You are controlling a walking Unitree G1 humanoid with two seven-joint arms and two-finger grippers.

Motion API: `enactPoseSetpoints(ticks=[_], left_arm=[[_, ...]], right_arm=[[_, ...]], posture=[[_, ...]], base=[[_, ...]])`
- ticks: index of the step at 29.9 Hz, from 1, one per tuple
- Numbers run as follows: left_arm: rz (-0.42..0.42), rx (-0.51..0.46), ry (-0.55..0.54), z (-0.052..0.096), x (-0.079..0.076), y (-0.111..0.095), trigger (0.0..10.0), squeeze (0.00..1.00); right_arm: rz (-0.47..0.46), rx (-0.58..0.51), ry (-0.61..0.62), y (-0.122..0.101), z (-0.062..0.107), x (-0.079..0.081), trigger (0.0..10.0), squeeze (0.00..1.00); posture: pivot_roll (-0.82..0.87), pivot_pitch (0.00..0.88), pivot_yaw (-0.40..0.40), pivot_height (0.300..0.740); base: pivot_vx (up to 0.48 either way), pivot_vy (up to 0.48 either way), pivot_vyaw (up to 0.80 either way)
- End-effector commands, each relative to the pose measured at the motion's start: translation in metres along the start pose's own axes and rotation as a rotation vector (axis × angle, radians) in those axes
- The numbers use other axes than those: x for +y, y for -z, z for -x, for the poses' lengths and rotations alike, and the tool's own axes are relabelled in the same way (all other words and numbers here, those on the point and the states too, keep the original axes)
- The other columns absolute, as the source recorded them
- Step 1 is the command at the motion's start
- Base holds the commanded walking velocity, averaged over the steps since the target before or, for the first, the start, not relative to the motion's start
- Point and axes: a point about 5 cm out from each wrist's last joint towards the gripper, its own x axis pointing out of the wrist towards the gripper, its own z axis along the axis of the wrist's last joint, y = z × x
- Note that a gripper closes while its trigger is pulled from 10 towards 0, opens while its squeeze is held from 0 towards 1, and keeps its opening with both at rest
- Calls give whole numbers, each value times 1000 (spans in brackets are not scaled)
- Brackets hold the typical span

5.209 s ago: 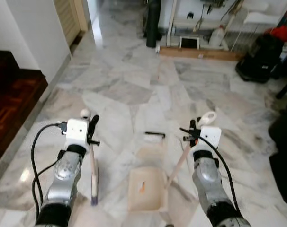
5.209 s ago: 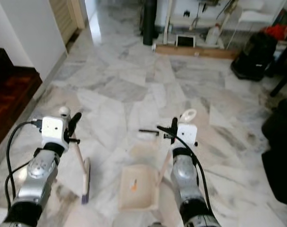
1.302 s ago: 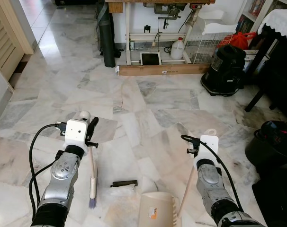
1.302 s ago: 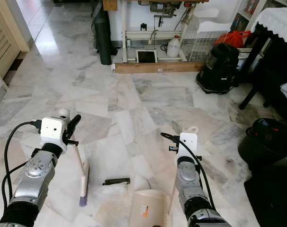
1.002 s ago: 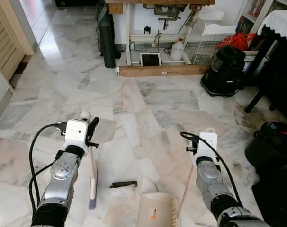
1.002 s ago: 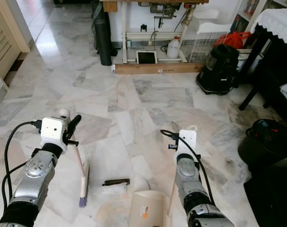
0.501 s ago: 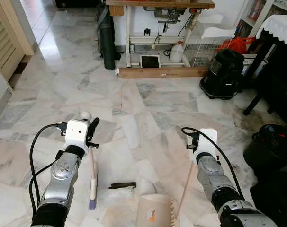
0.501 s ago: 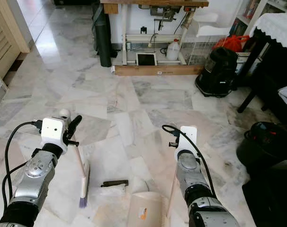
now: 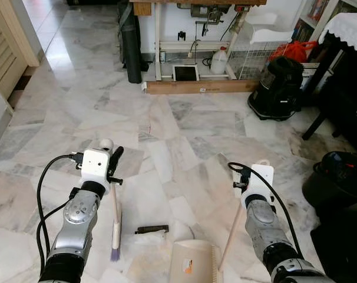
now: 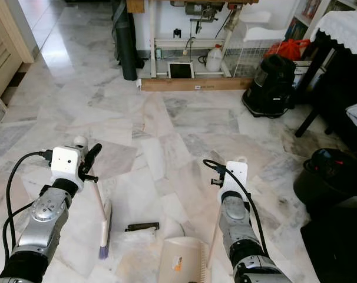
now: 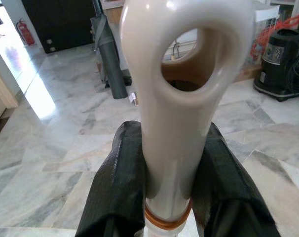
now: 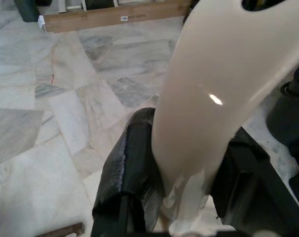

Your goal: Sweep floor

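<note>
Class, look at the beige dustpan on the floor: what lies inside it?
Inside the dustpan only an orange label shows on its beige surface; no swept debris is visible. Its near end is cut off by the frame, so that part stays unseen.

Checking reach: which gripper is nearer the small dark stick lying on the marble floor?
Left. The left gripper, holding the cream broom handle, is up-left of the dark stick; the right gripper, holding the dustpan handle, sits farther right.

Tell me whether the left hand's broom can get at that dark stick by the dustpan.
Probably yes. The broom in the left hand stands just beside the dark stick, with bare floor between.
</note>
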Motion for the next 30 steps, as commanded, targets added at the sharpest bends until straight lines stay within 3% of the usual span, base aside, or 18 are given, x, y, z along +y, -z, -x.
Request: enactPoseSetpoints(ticks=[1,7,20,30], left_arm=[[0,-40,-11,-3,2,-9,10000,0],[-7,-41,-2,-2,1,-8,10000,0],[-8,-36,-1,-3,0,-8,10000,0],[11,13,63,-2,-4,0,10000,0]], right_arm=[[-32,-23,-12,-1,2,3,10000,0],[-48,-106,-24,-12,2,5,10000,0],[-2,-83,-47,-5,3,7,10000,0],[30,-35,-57,10,8,7,10000,0]], posture=[[-36,112,-44,740],[-36,112,-44,740],[-38,113,-45,740],[-35,116,-44,740]], base=[[0,0,0],[0,0,0],[0,0,0],[0,0,0]])
